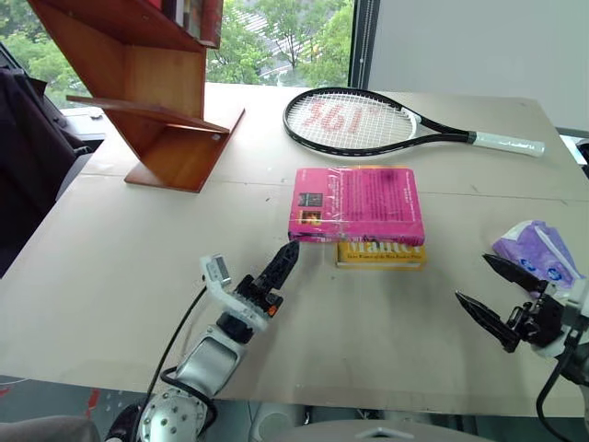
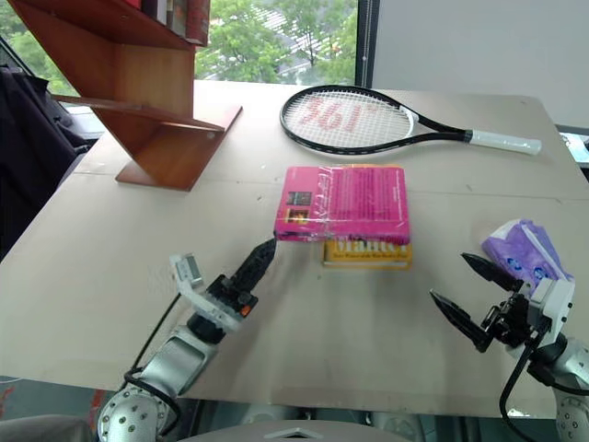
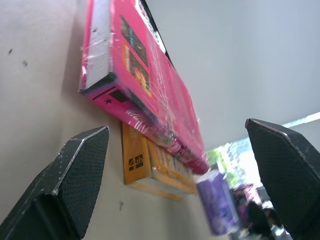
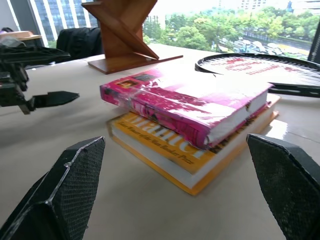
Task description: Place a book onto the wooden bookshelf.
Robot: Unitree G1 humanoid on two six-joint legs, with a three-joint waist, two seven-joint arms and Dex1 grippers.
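Left gripper (image 1: 281, 267), fingers spread wide, points at the near-left corner of the thick magenta-pink wrapped book (image 1: 357, 204), nearer than the open, empty right gripper (image 1: 492, 296); the book's long axis runs crosswise.

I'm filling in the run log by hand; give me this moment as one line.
book: on yellow book, not held | left gripper: open, near book corner | right gripper: open | bookshelf: far-left of table

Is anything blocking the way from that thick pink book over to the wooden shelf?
Nothing visible does. The thick magenta-pink wrapped book lies on a yellow book, with bare tabletop between it and the reddish-brown wooden bookshelf.
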